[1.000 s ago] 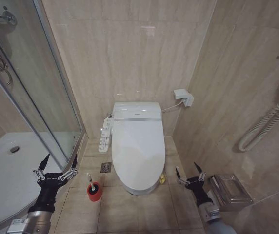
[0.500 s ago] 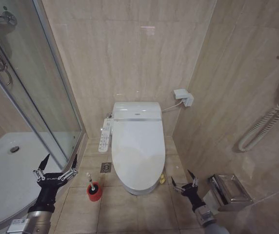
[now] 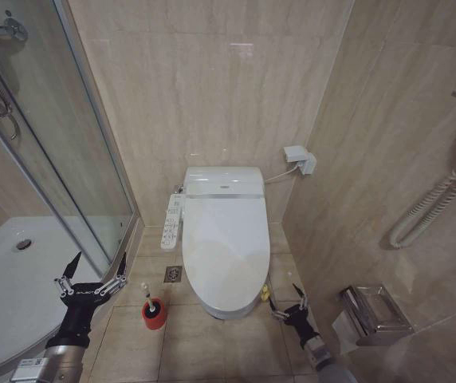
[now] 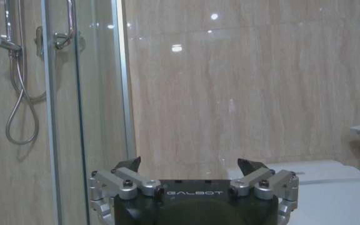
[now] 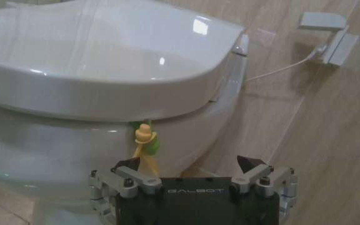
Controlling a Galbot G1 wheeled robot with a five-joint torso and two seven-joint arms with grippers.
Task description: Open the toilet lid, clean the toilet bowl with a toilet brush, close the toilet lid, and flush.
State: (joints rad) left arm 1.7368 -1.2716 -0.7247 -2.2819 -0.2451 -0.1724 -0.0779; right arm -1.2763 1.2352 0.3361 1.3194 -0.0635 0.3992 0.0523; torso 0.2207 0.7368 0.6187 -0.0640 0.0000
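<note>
The toilet lid (image 3: 226, 243) lies shut over the toilet bowl (image 3: 229, 307). In the right wrist view the lid (image 5: 105, 51) overhangs the bowl (image 5: 48, 140), and a small yellow-green tag (image 5: 146, 139) hangs at its edge. My right gripper (image 3: 285, 302) is open, low by the toilet's front right side, just short of the tag (image 3: 265, 294); its jaws (image 5: 189, 164) are empty. The toilet brush (image 3: 148, 298) stands in its red holder (image 3: 155, 315) on the floor left of the bowl. My left gripper (image 3: 92, 271) hangs open and empty beside the shower, left of the brush.
A button panel (image 3: 171, 221) juts from the toilet's left side. The glass shower door (image 3: 60, 159) and white shower tray (image 3: 9, 279) close off the left. A metal paper holder (image 3: 375, 311) sticks out from the right wall. A floor drain (image 3: 173, 274) lies beside the bowl.
My right gripper has moved left and lower, from near the paper holder to the toilet's front right side by the tag. The left arm has not moved.
</note>
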